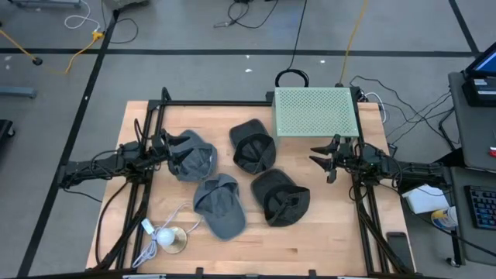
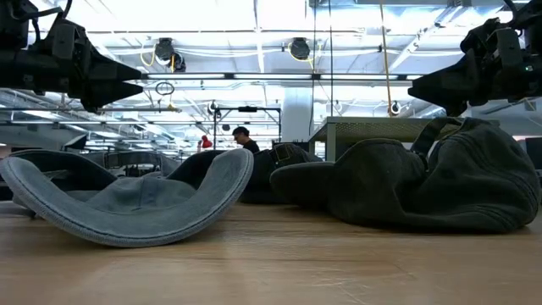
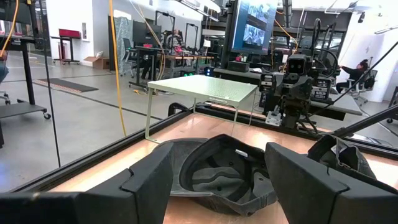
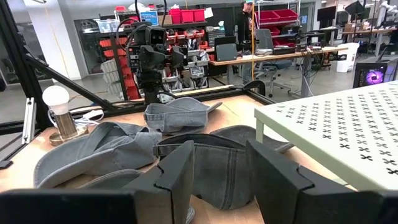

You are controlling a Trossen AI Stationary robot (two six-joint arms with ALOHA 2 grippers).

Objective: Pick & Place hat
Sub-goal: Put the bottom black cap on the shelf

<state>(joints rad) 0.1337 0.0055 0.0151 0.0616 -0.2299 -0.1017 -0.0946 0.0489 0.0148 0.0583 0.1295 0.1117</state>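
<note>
Centrally, the wooden bench (image 1: 310,240) carries all items. At its far edge stands a pale green perforated platform (image 1: 315,111) on legs.

Four hats lie on the bench between the arms. A light grey hat (image 1: 192,159) lies on the left side, just ahead of the left gripper (image 1: 165,147). A second light grey hat (image 1: 219,204) lies nearer the front edge, just beside the first. A dark hat (image 1: 253,145) lies near the middle, close to the platform's left front corner, opening upward. A second dark hat (image 1: 280,197) lies right of centre, in front of the first dark hat and just beside the second grey hat.

A lamp (image 1: 166,239) with a white bulb and a white cable sits at the front left of the bench.

The left gripper hovers above the bench at the edge of the first grey hat; its jaws are spread and grasp nothing. The right gripper (image 1: 323,158) hovers near the platform's right front corner, apart from the hats; its jaws are parted and empty.
</note>
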